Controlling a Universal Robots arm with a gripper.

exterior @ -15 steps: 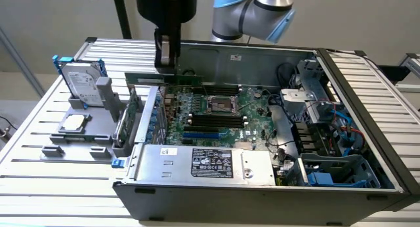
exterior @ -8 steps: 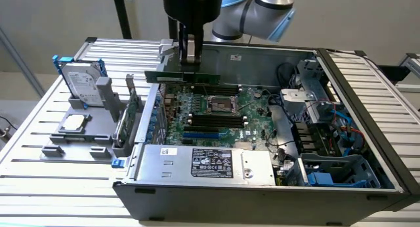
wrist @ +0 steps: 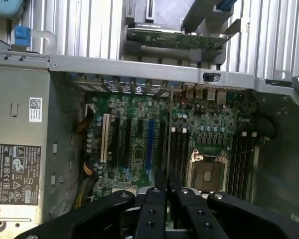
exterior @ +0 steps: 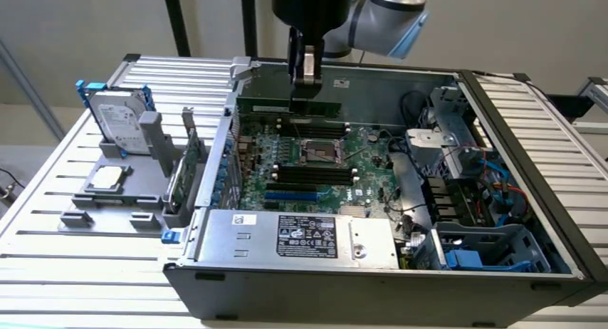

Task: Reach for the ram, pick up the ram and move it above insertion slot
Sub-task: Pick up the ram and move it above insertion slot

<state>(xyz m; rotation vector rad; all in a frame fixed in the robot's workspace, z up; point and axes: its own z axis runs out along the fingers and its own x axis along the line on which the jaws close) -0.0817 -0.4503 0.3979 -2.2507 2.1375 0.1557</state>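
My gripper [exterior: 306, 92] hangs inside the open computer case, shut on the ram [exterior: 270, 105], a long thin green stick held level by its upper edge. The stick floats above the far part of the motherboard [exterior: 285, 158], over the black memory slots [exterior: 285, 126] behind the CPU socket [exterior: 320, 151], apart from the board. From the wrist, the ram [wrist: 168, 139] shows edge-on as a thin line running out between the two black fingers [wrist: 155, 204]; my gripper [wrist: 167, 196] is over the slots [wrist: 178, 154] beside the socket [wrist: 208, 172].
A second bank of black slots [exterior: 309, 174] lies in front of the socket. The grey power supply [exterior: 304, 236] fills the case's near side, with cables and a blue drive cage [exterior: 485, 251] at the exterior view's right. Outside the case stand a wider green card [exterior: 190, 165] and a hard drive [exterior: 124, 122].
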